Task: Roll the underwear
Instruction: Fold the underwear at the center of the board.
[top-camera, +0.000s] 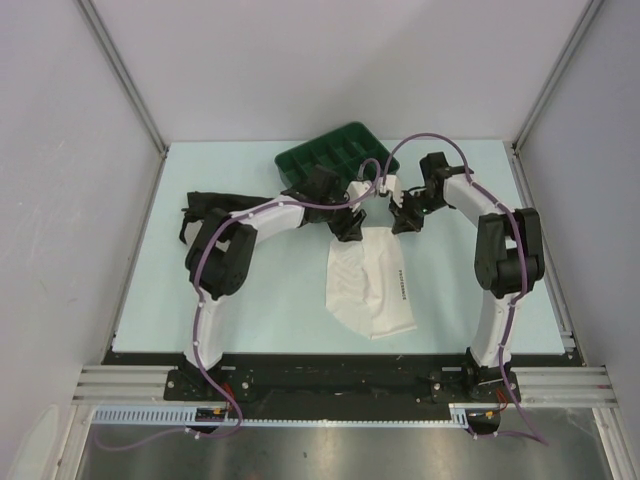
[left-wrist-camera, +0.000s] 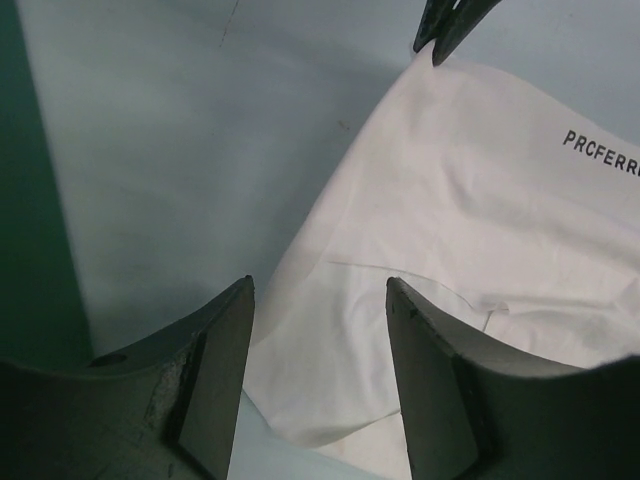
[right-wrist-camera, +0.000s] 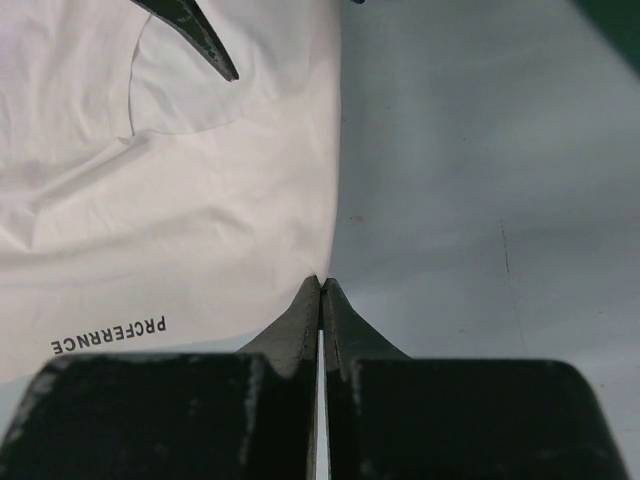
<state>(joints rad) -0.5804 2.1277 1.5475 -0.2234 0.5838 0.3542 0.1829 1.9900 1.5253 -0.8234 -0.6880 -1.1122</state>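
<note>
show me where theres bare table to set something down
Bare table: between the left arm and the underwear, the strip between the underwear and the right arm, and the far right corner. Crowded: far middle, where the green tray, both arms and the underwear meet; the black garment takes far left.

Pale green table (top-camera: 270, 300) bearing white underwear (top-camera: 370, 285) centrally, green compartment tray (top-camera: 300, 160) at far edge, black garment (top-camera: 205, 203) left.

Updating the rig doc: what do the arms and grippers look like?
Matching pair: the left arm and right arm have white link shells, black joint housings and a purple cable looped along each. The left gripper and right gripper have dark, flat fingers tapering to narrow tips.
</note>
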